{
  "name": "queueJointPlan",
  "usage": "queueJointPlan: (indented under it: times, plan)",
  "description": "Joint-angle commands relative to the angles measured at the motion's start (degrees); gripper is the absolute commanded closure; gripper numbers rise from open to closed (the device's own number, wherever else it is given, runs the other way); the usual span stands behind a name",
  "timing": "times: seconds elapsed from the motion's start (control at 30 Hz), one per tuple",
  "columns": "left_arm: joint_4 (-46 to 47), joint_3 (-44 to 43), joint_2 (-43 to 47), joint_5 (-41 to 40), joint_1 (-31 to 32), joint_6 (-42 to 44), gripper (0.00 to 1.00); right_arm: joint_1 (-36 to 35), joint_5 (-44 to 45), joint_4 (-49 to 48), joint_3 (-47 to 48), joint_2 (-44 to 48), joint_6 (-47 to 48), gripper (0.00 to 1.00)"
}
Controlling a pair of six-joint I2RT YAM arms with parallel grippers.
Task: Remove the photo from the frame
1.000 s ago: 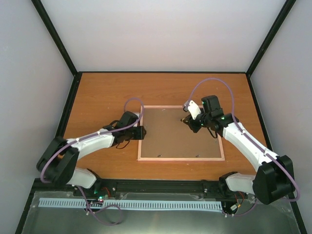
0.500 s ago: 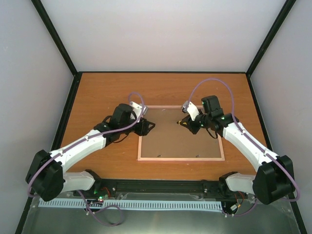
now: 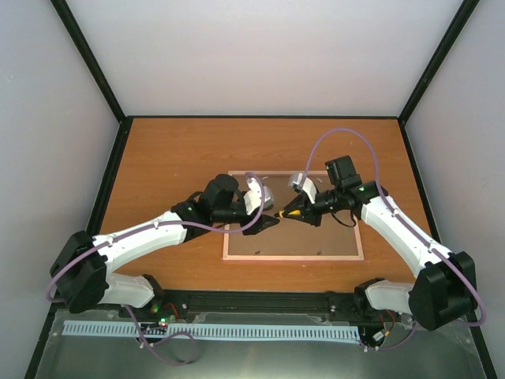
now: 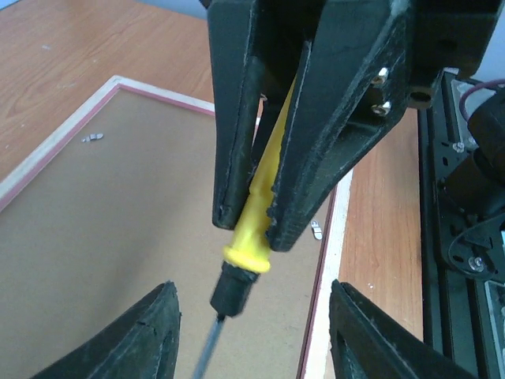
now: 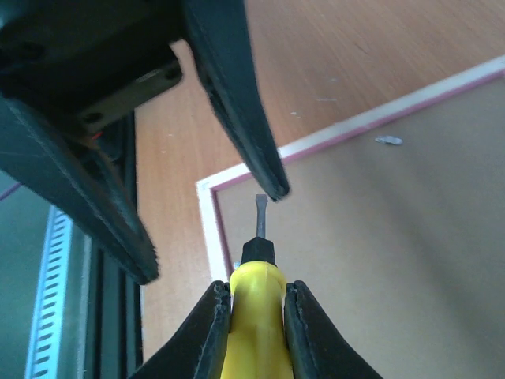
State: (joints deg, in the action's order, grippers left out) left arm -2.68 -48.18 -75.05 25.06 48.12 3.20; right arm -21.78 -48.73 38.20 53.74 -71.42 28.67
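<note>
Top camera looks down from behind; both close wrist cameras seemingly share the screwdriver [image 4: 251,225] and frame [image 4: 117,83].

The orange-brown wooden surface [image 3: 158,150] is carrying the frame [image 3: 292,256], which is lying flat and back-up directly beneath the left fingers [image 3: 268,222] and the right fingers [image 3: 309,212]. Its brown backing board [image 3: 323,237] is facing upward, and bare surface is stretching outward beyond the fingers on every side.

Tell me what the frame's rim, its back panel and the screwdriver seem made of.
The frame: pale, matte rim, probably wood or fibreboard, with a pink painted inner line. The back panel: flat dull brown, likely hardboard or cardboard. The screwdriver: smooth yellow handle, likely plastic; grey shaft, apparently metal.
</note>
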Motion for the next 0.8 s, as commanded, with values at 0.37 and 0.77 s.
queueJointPlan:
  times: [0.37,0.77]
  plan:
    - [-2.3,-4.5,-3.0,-1.8,3.7,12.3,0.64,0.2,-11.1,7.1,2.8,-1.1,7.3,0.94]
    - [-2.7,-4.5,-3.7,-3.4,4.7,13.1,0.79,0.2,-10.4,7.0,2.9,-1.2,7.1,0.94]
